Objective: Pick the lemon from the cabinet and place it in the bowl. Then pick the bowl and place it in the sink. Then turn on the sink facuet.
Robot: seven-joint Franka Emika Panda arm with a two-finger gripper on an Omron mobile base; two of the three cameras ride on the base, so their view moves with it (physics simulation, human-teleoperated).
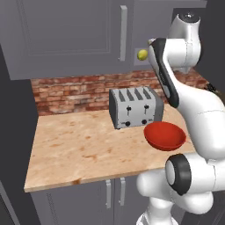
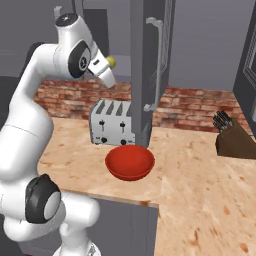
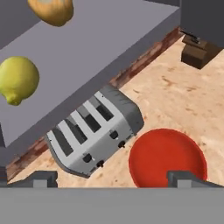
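The lemon [image 3: 17, 79], small and yellow-green, rests on the grey shelf [image 3: 100, 39] of the cabinet [image 1: 66, 35], whose door [image 2: 145, 75] stands swung out. My gripper [image 3: 114, 179] is open, fingertips [image 3: 41, 178] wide apart, and is raised in front of the shelf. The lemon [image 2: 111, 62] lies just beyond the hand, apart from it; in the left base view the lemon [image 1: 142, 54] peeks out beside the arm. The glossy red bowl [image 1: 165, 135] sits upright on the wooden counter, in front of the toaster and below the hand. The sink and faucet are out of view.
A silver toaster [image 2: 112, 124] stands against the brick wall behind the bowl [image 2: 130, 162]. An orange-tan pastry [image 3: 52, 11] lies on the shelf near the lemon. A knife block [image 2: 232, 137] is at the right. The wooden counter [image 1: 74, 145] stretches bare to the left.
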